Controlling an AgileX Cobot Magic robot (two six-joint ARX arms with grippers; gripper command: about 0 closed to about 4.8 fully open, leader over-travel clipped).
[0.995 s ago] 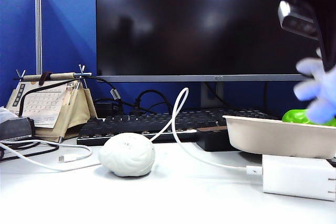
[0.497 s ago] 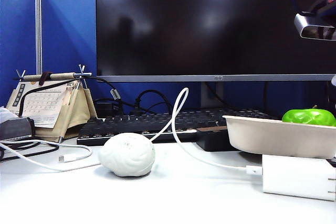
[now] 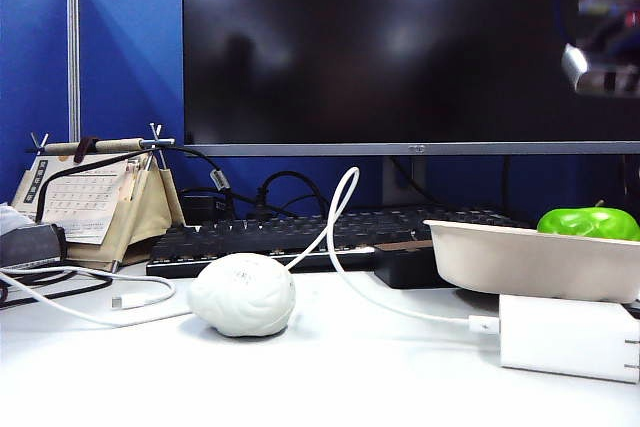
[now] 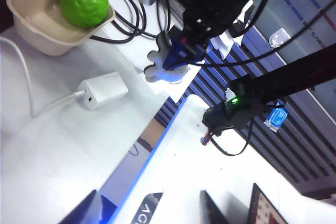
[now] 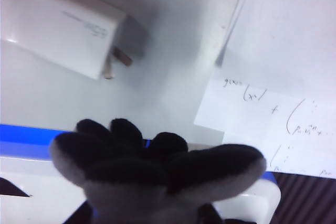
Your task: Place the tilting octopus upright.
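The right gripper [image 4: 176,56] is clenching the octopus [image 4: 163,66], as the left wrist view shows: the pale plush is hanging in the air beneath the dark arm, over the near right edge of the white table [image 3: 330,377], clear of the surface. In the right wrist view the octopus [image 5: 157,174] is filling the foreground with its stubby tentacles spread, shadowed dark, and the jaws themselves are lying hidden behind it. Below it a white power adapter [image 5: 63,22] with its metal prongs showing and a sheet of handwritten paper [image 5: 273,129] are resting on the table. The left gripper is standing part open, its blurred fingers showing apart at the bottom edge of the left wrist view. In the exterior view a white brain-shaped squeeze ball [image 3: 243,294] is sitting left of centre, a green apple [image 3: 588,223] is lying in a beige tray [image 3: 520,262] at the right, and a blurred arm part [image 3: 603,42] is hovering at upper right.
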